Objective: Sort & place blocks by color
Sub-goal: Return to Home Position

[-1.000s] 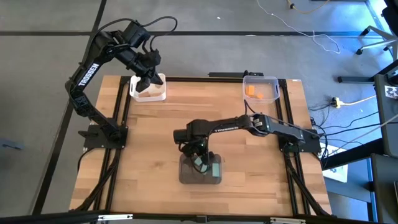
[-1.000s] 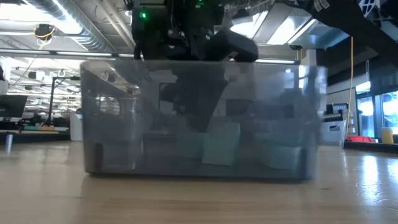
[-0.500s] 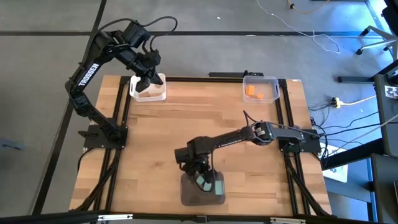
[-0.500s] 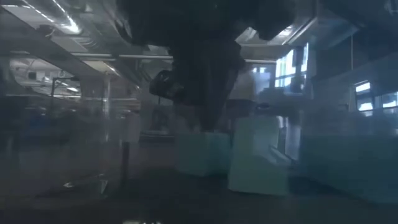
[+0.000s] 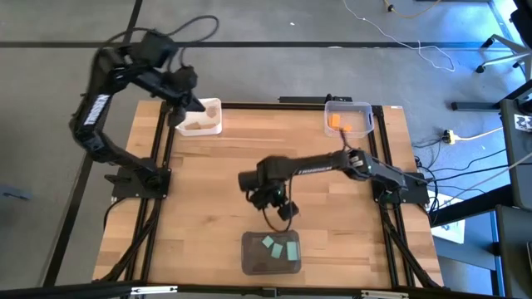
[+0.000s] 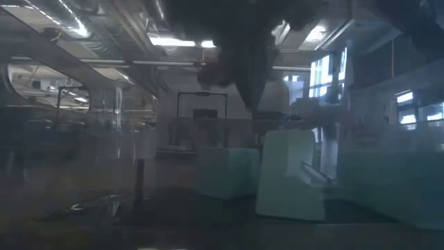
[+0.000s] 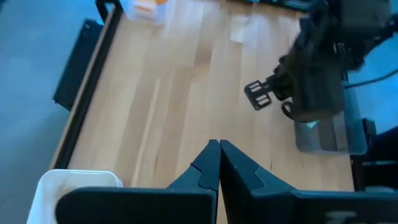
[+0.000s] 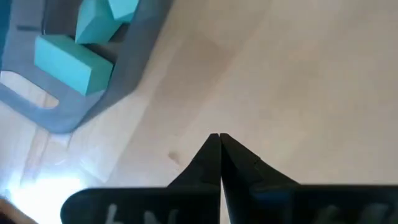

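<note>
Teal-green blocks (image 5: 279, 246) lie in the dark grey tray (image 5: 249, 259) near the table's near edge; they also show in the right wrist view (image 8: 69, 57) and large in the low view (image 6: 290, 173). Orange blocks (image 5: 335, 122) sit in the clear tray (image 5: 362, 110), and pale wood blocks (image 5: 199, 124) in the white tray (image 5: 214, 106). My right gripper (image 5: 285, 209), shut and holding nothing (image 8: 219, 140), hangs over bare table just beyond the grey tray's far side. My left gripper (image 5: 184, 108), shut and holding nothing (image 7: 219, 149), hovers at the white tray's left edge (image 7: 81, 183).
The three trays stand apart: white at the far left, clear at the far right, grey at the near middle. Bare wood (image 5: 249, 149) lies between them. Black frame rails (image 5: 163, 158) run along both table sides. The right arm (image 7: 320, 62) stretches over the table's middle.
My right gripper, down in the grey tray, slid the tray toward the table's near edge, then rose out and drew back toward the far edge; the tray stays where it was slid. My left arm swung from over the white tray toward the table's left.
</note>
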